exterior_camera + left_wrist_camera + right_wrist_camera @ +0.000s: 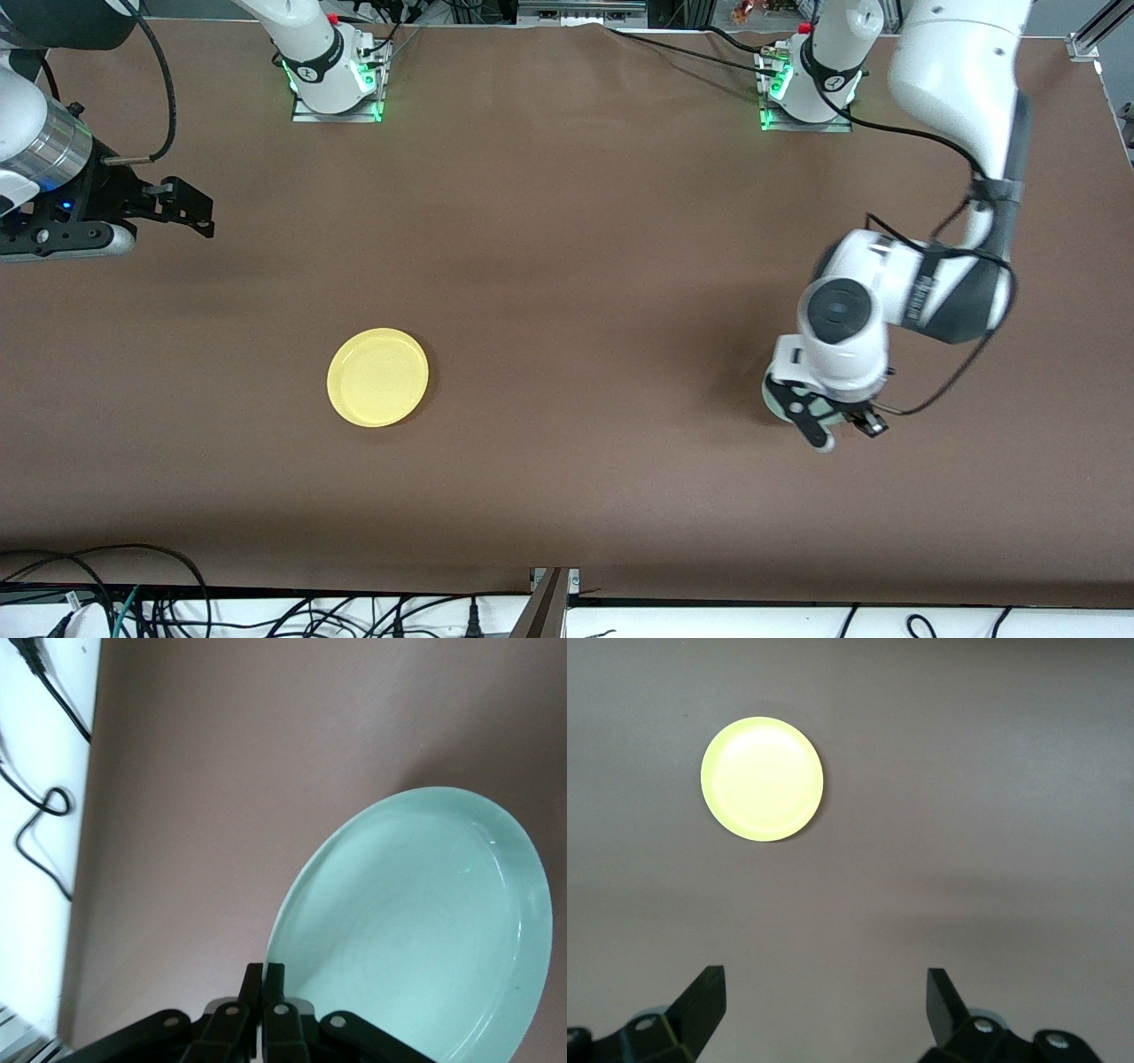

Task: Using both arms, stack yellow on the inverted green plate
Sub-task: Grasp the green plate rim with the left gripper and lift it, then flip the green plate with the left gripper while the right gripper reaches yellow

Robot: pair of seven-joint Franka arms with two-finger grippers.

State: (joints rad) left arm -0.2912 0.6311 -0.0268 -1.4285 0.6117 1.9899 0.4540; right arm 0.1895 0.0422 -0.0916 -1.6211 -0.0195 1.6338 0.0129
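**Green plate pinched at its rim; yellow plate lies alone**

The green plate [416,930] is tilted, hollow side toward the wrist camera, at the left arm's end of the table. The left gripper [263,979] has its fingers closed on the plate's rim (mostly hidden in the front view). The yellow plate [378,377] lies flat, rim up, well apart. The right gripper [826,997] waits wide open and empty above the table [567,266].

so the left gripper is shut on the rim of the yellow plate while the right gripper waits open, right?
Not quite. The left gripper is shut on the rim of the green plate, as the left wrist view shows. The yellow plate lies untouched on the table, toward the right arm's end. The right gripper does wait open.
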